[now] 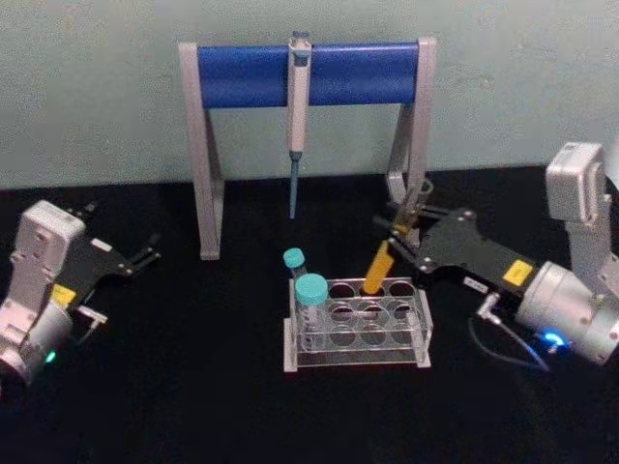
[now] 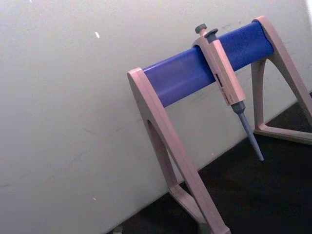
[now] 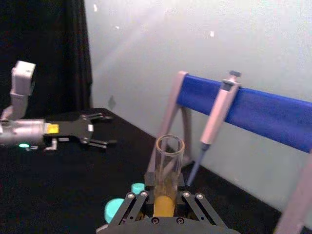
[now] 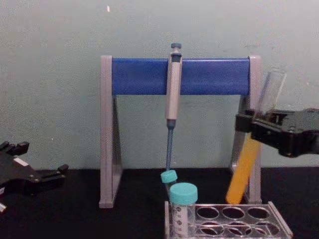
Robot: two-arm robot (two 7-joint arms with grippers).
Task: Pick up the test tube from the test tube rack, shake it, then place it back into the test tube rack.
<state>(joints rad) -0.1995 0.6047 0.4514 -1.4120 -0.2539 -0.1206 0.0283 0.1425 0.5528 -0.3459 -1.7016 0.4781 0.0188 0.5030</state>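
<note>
- Tube [image 1: 379, 266] hung tilted over the rack [image 1: 360, 360], with its orange end just above a back-row hole and its bare mouth leaning off to the rack's right.
- Right claw [image 1: 401, 227] reached in from the rack's right, above it. Its fingers were clamped on the tube about mid-length, just above the liquid.
- Left claw [image 1: 145, 256] sat well left of the rack, fingers spread, holding nothing.
- Two teal-capped tubes [image 1: 310, 290] stood at the rack's left end.
- Stand [image 1: 247, 75] with a pipette [image 1: 299, 87] rose behind the rack.
</note>
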